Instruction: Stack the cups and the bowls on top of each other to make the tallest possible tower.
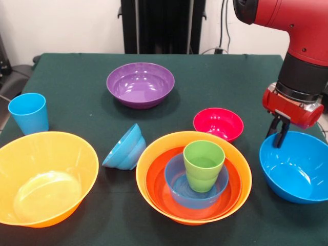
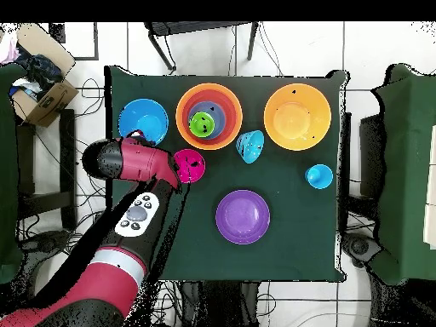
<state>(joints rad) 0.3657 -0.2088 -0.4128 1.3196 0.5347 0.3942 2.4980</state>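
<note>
tower (image 1: 193, 177): big orange bowl, red-orange bowl inside it, then a blue bowl, green cup (image 1: 204, 165) on top. second orange bowl (image 1: 43, 177) left of tower, purple bowl (image 1: 140, 84) behind it, blue bowl (image 1: 296, 166) right, pink-red bowl (image 1: 218, 123) behind-right. gripper (image 1: 279, 134) at that blue bowl's far rim, jaws close together, the rim between them.
</note>
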